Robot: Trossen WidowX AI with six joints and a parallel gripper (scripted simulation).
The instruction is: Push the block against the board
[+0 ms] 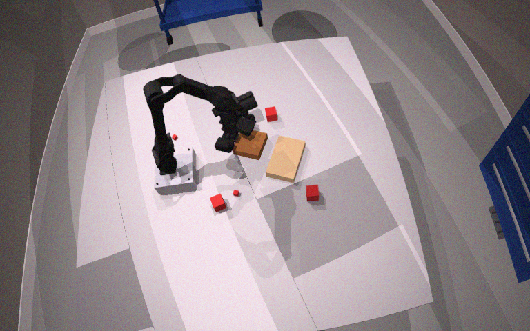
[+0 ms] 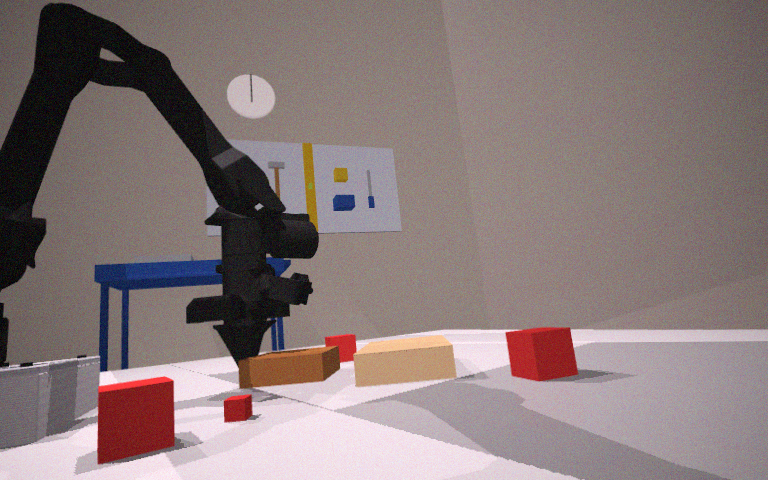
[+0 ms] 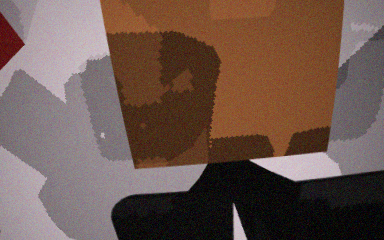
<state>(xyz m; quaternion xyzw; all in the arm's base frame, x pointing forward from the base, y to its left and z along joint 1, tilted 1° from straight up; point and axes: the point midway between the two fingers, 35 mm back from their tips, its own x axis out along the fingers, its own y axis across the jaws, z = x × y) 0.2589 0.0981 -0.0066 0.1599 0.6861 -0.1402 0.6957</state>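
Observation:
The brown square block [image 1: 252,145] [image 2: 288,365] [image 3: 260,75] lies flat on the table. The light tan board [image 1: 286,158] [image 2: 404,360] lies just to its right, with a narrow gap between them. My gripper [image 1: 228,146] [image 2: 243,356] [image 3: 221,156] is shut and points straight down. Its tip is low at the block's edge on the side away from the board. In the wrist view the closed fingertips meet the block's near edge close to its middle.
Red cubes lie around: one behind the block [image 1: 271,113] [image 2: 341,346], one right of the board's near end [image 1: 312,192] [image 2: 540,352], and a large one [image 1: 218,202] [image 2: 135,418] and a small one [image 1: 236,192] [image 2: 237,407] in front. The robot base [image 1: 175,177] stands to the left.

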